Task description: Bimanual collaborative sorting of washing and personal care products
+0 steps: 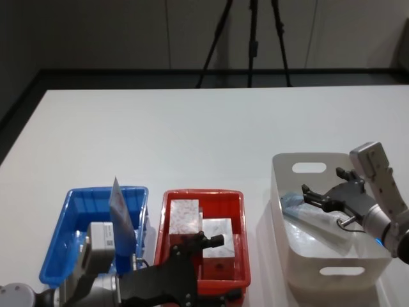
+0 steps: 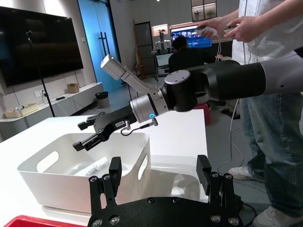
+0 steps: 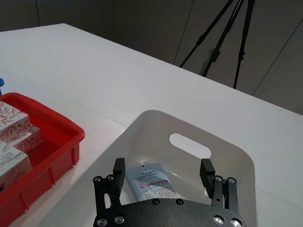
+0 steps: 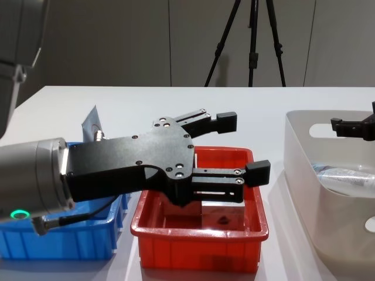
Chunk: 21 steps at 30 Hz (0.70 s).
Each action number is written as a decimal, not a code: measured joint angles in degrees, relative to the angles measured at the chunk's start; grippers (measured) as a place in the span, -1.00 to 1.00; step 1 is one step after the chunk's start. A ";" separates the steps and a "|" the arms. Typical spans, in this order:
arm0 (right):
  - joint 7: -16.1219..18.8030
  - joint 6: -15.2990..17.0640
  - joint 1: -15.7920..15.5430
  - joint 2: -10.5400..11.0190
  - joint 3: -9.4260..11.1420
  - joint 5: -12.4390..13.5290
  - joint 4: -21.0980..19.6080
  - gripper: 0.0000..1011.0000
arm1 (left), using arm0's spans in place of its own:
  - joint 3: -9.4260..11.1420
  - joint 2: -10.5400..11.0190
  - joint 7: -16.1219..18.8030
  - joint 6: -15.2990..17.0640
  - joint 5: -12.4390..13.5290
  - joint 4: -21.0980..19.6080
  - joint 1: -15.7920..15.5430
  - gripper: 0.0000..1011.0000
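Three white boxes with a red squiggle pattern (image 1: 185, 214) lie in the red tray (image 1: 239, 211). My left gripper (image 1: 223, 268) hovers open and empty over that tray, also seen as the left gripper (image 4: 243, 146). A pale-blue tube (image 1: 121, 214) stands upright in the blue tray (image 1: 77, 198). Another tube (image 3: 151, 182) lies in the pale tub (image 3: 189, 125) on the right. Directly above it my right gripper (image 3: 163, 170) hangs open, holding nothing; it shows as the right gripper (image 1: 321, 181) over the tub's far-left part.
The three containers stand in a row along the table's near edge. The white table stretches bare beyond them. A tripod (image 1: 252, 38) stands behind the far edge. A person (image 2: 270, 109) stands beside the table to the right, touching none of the products.
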 joint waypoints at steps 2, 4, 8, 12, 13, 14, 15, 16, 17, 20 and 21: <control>-0.19 -0.08 -0.87 0.16 0.11 -0.29 -1.07 0.98 | 0.00 0.00 0.00 0.00 0.00 0.00 0.00 0.98; -0.30 -0.16 -1.37 0.29 0.13 -0.58 -1.72 0.98 | 0.00 0.00 0.00 0.00 0.00 0.00 0.00 0.98; -0.36 -0.25 -1.74 0.37 0.15 -0.80 -2.19 0.98 | 0.00 0.00 0.00 0.00 0.00 0.00 0.00 0.98; -0.39 -0.26 -1.73 0.42 0.14 -0.78 -2.19 0.98 | 0.00 0.00 0.07 0.00 0.01 0.00 0.00 0.98; -0.44 -0.31 -1.74 0.48 0.10 -0.76 -2.20 0.98 | 0.00 0.00 0.17 0.00 0.02 0.00 0.00 0.98; -0.50 -0.39 -1.77 0.56 0.03 -0.71 -2.24 0.98 | 0.00 0.01 0.27 0.00 0.05 0.00 0.00 0.98; -0.77 -0.55 -1.87 0.80 -0.17 -0.54 -2.37 0.98 | -0.01 0.02 0.43 0.01 0.09 0.00 0.01 0.98; -0.92 -0.64 -1.94 0.96 -0.30 -0.45 -2.48 0.98 | -0.06 0.05 0.84 0.09 0.22 0.00 0.05 0.98; -1.12 -0.77 -2.03 1.15 -0.48 -0.35 -2.62 0.98 | -0.09 0.08 1.13 0.14 0.31 -0.01 0.09 0.98; -2.17 -1.52 -2.50 2.18 -1.34 0.29 -3.35 0.98 | -0.26 0.20 2.52 0.45 0.71 -0.06 0.25 0.98; -2.86 -2.04 -2.79 2.84 -1.87 0.69 -3.81 0.98 | -0.38 0.28 3.43 0.63 0.98 -0.10 0.36 0.98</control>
